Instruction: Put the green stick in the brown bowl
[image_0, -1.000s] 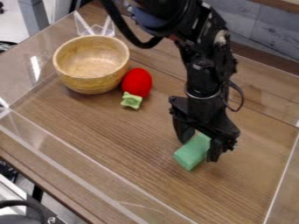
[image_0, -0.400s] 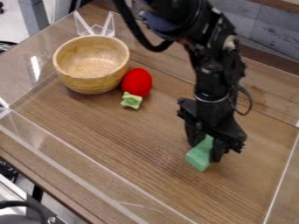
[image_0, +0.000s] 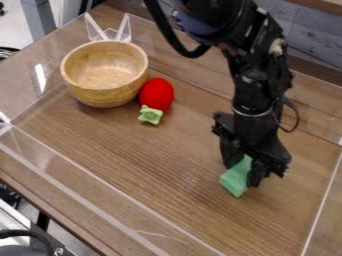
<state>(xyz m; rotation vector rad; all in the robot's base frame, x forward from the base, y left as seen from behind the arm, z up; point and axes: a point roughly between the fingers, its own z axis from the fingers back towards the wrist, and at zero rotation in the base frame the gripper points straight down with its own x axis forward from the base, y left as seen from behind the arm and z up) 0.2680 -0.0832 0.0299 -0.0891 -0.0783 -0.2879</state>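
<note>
So the black end effector (image_0: 249, 165) is pointing straight down near the right side of the desk (image_0: 120, 160), and its fingers are clamped on the green stick (image_0: 238, 180). The stick's lower end pokes out below the fingers, tilted a bit, right at the wood surface; can't really tell if it's touching or just off it. The brown bowl (image_0: 104, 72) sits well apart from it, over at the far left, with nothing in it, just the pale grainy inside. Just beside the bowl, on its right, there's a red round toy (image_0: 158, 93) with a small green leafy piece (image_0: 151, 116) right in front of it. A clear plastic wall (image_0: 40, 150) runs around the desk edge.
</note>
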